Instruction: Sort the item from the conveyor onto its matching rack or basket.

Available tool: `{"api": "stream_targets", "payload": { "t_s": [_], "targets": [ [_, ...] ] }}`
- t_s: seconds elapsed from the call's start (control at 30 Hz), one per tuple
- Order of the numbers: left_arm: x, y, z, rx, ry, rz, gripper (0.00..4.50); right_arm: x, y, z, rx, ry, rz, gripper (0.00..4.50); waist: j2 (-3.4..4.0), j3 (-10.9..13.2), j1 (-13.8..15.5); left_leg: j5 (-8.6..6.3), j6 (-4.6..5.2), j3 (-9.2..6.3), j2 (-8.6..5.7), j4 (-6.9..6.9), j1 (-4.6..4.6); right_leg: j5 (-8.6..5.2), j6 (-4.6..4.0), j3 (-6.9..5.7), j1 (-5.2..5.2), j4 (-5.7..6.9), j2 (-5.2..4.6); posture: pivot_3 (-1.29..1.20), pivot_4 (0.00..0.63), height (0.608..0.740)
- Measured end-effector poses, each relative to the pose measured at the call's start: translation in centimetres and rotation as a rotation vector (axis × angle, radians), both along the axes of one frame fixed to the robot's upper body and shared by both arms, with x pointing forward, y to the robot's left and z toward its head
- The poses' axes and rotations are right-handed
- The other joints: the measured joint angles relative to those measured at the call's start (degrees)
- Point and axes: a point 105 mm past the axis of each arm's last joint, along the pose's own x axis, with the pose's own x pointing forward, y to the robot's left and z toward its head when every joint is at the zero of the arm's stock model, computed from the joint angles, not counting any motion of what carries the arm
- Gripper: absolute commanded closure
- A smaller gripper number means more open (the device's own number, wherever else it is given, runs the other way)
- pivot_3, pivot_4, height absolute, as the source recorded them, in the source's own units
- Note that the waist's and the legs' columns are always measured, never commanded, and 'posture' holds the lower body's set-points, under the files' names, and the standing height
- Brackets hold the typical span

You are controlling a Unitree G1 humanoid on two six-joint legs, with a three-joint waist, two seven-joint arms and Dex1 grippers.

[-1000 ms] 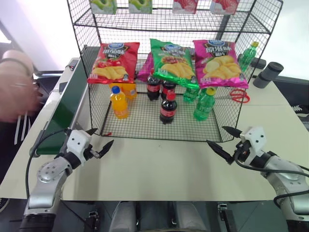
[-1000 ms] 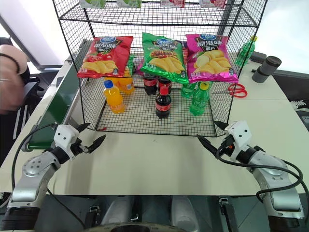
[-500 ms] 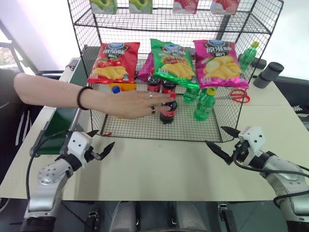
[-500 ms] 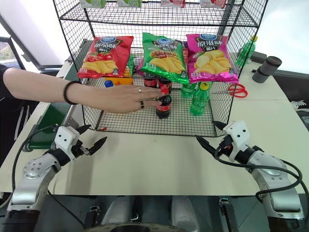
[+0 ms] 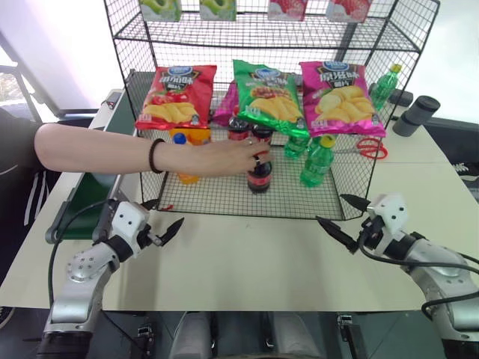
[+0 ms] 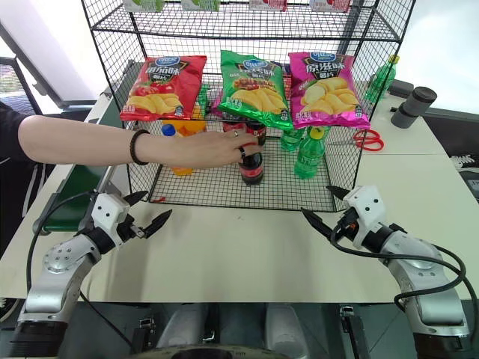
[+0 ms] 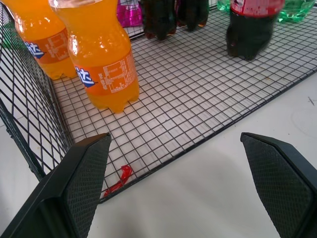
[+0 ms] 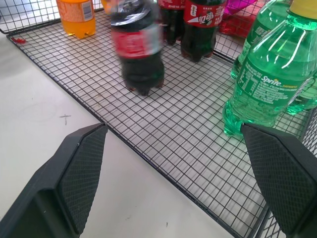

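Left gripper (image 5: 159,232) spread wide over the white table (image 5: 254,258), fingers (image 7: 81,173) grasping nothing, aimed at the front edge of the rack (image 5: 224,202). Right gripper (image 5: 343,217) likewise splayed fully, empty, hovering just short of the rack's front right corner. Cola bottle (image 5: 259,173) upright on the rack's grid floor, near the front and middle, with a person's hand (image 5: 228,157) closed round its neck and cap; blurred in the right wrist view. Two more cola bottles (image 8: 190,25) behind it, orange bottle (image 7: 101,64) to its left, green bottles (image 8: 267,79) to its right, chip bags (image 5: 262,93) hung above. Conveyor (image 5: 93,179) along the rack's left side, belt bare.

Compared with a second ago: person's arm reached in across the rack from the left, hand now on the bottle, previously only at the frame's left edge. Both grippers unchanged, bottle in the same spot.
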Motion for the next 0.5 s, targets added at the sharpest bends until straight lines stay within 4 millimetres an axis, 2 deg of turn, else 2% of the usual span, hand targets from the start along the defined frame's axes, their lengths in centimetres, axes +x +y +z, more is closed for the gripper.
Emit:
{"api": "stream_targets", "payload": {
  "t_s": [0.5],
  "targets": [
    [-0.16, 0.05, -0.21, -0.003, 0.003, 0.008, 0.0, 0.12, 0.4, 0.05, -0.003, -0.002, 0.022, 0.02, 0.0, 0.0, 0.0, 0.0, 0.0, 0.0, 0.0, -0.02, -0.01, 0.0, -0.01, 0.0, 0.0, -0.03, -0.02, 0.0, 0.15, 0.74]
  ]
}}
